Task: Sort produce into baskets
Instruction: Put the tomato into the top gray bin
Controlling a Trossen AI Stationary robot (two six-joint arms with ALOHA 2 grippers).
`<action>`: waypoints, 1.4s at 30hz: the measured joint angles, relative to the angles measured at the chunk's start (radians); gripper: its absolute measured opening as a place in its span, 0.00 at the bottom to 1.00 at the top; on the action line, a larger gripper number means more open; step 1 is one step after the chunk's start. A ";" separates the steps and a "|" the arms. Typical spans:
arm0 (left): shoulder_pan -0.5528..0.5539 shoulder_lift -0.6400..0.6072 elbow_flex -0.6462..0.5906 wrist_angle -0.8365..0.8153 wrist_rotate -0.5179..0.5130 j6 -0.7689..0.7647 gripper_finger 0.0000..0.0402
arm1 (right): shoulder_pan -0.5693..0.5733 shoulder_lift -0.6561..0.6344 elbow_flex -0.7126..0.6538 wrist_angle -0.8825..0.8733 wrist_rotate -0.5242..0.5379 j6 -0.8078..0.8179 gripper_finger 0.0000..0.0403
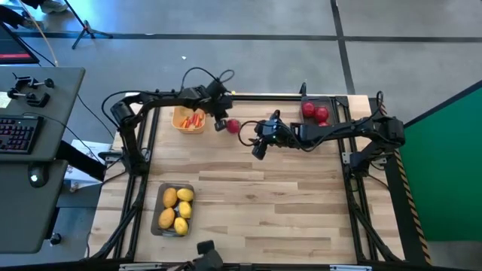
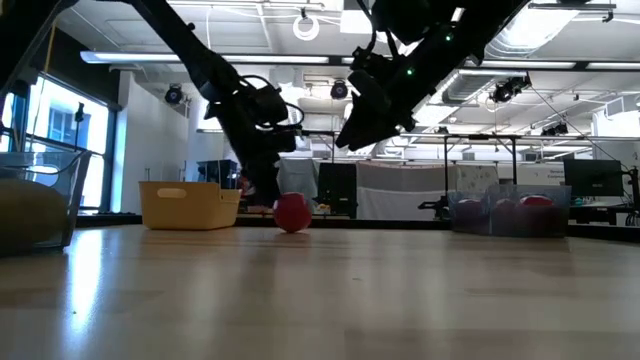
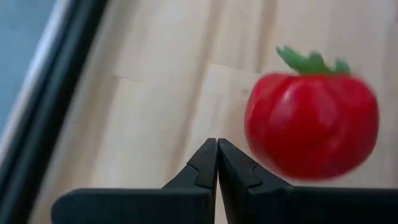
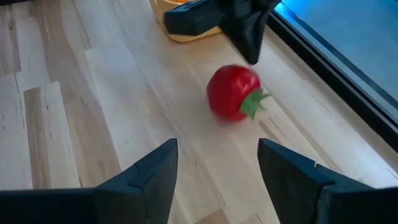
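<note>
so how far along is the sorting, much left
Mostly done. Lemons fill the grey tray at the near edge, carrot pieces lie in the yellow basket, and red fruits sit in the far tray. One red fruit lies loose on the table, held by neither gripper: the left gripper is shut beside it, the right gripper open, facing it. It belongs in the far tray.

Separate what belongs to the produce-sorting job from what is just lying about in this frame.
Job items:
loose red fruit
yellow basket holding carrots
tray of lemons
tray of red fruits
left gripper, shut on nothing
right gripper, open

Lying about:
keyboard on the side desk
</note>
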 joint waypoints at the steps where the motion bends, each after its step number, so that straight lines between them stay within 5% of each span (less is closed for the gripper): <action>1: -0.010 0.000 0.000 -0.010 0.000 0.005 0.00 | 0.000 0.000 0.000 0.000 0.000 0.007 0.53; 13: -0.092 0.000 0.000 -0.016 0.060 -0.016 0.00 | 0.023 0.107 0.000 0.055 0.037 0.110 0.53; 20: -0.106 0.000 0.000 0.022 0.062 -0.017 0.00 | -0.025 0.188 0.000 0.157 0.075 0.243 0.68; 29: -0.105 0.000 0.000 0.027 0.108 -0.017 0.00 | -0.150 0.188 0.000 0.175 -0.124 -0.029 0.76; 35: -0.109 0.000 0.000 0.033 0.109 -0.018 0.00 | -0.157 0.191 0.000 0.221 -0.159 0.033 0.76; 42: -0.108 0.000 0.000 0.041 0.104 -0.018 0.00 | -0.071 0.198 0.000 0.247 -0.007 0.105 0.76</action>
